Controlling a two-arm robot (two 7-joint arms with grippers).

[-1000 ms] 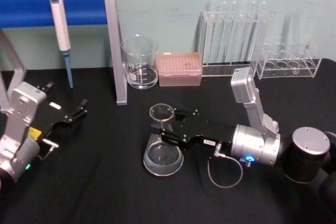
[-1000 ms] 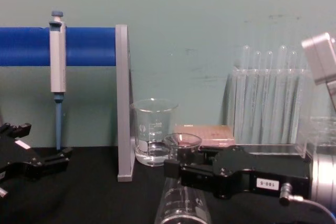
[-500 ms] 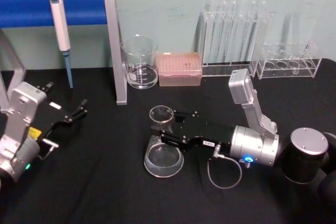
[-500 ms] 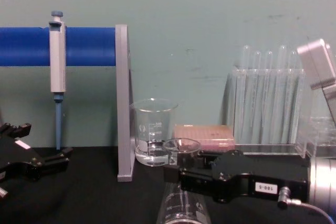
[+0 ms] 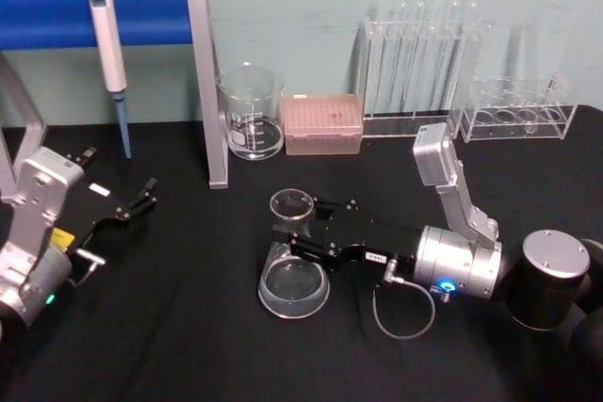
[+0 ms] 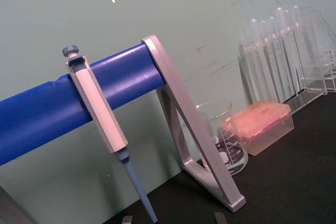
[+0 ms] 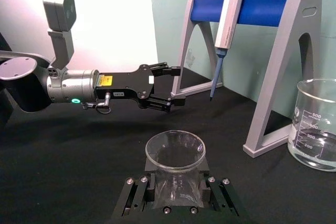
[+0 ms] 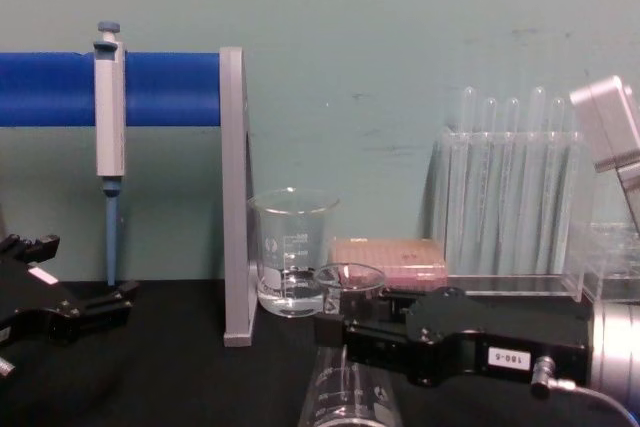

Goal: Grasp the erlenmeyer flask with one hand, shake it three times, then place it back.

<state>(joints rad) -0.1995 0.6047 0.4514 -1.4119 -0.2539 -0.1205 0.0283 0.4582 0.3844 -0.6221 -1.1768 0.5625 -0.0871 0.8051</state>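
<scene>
The erlenmeyer flask [image 5: 294, 284] is clear glass with white marks and stands upright near the middle of the black table. Its flared rim [image 5: 291, 202] faces up. My right gripper [image 5: 294, 235], the black one with the small white numbered label, is shut on the flask's neck just below the rim. The right wrist view shows the flask [image 7: 175, 179] held between the two black fingers [image 7: 137, 199]. In the chest view the flask [image 8: 350, 397] runs off the lower edge, so I cannot tell if its base touches the table. My left gripper [image 5: 141, 201] rests open at the far left.
A glass beaker [image 5: 251, 124] with a little liquid and a pink tip box [image 5: 323, 124] stand behind the flask. A pipette [image 5: 106, 35] hangs on the blue-barred stand [image 5: 205, 91] at back left. Test tube racks [image 5: 415, 63] line the back right. A cable loop [image 5: 403, 313] hangs off my right wrist.
The flask and my right gripper dipped slightly, then shifted a little to the right, still held by the neck. The left arm has stayed still.
</scene>
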